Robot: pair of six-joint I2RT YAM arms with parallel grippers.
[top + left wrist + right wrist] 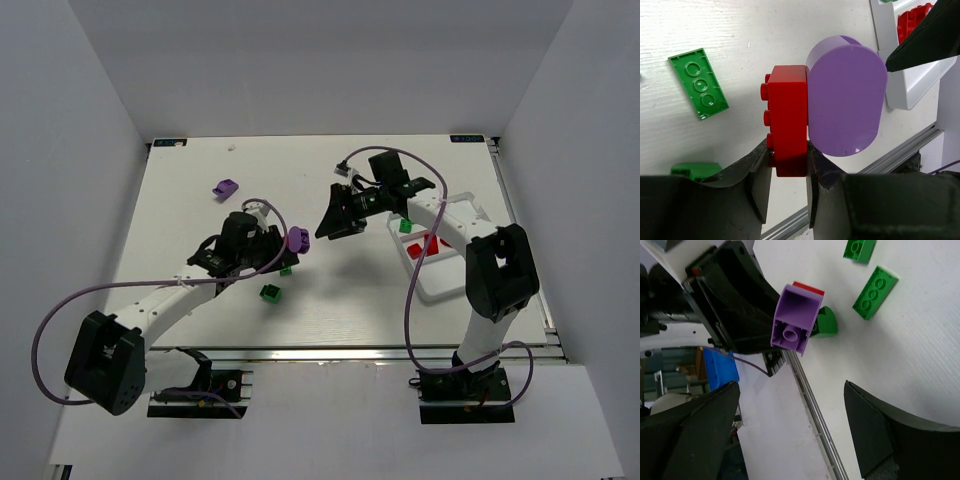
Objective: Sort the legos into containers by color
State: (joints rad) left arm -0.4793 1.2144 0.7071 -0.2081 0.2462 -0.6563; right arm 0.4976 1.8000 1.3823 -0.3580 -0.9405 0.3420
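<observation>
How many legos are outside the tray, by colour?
Green: 3 (long green brick, short green brick, rounded green brick, all on the table)
Red: 1 (red brick in the left gripper)
Purple: 2 (purple brick on the table, rounded purple brick stuck to the red brick)
Total: 6

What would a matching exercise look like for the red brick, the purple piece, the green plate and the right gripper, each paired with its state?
Things:
1. red brick
2. purple piece
3. green plate
4. right gripper

States:
A. open, holding nothing
B. lying flat on the table
C. clamped in the left gripper
D. pressed against the red brick

Pairs: 1-C, 2-D, 3-B, 4-A
</observation>
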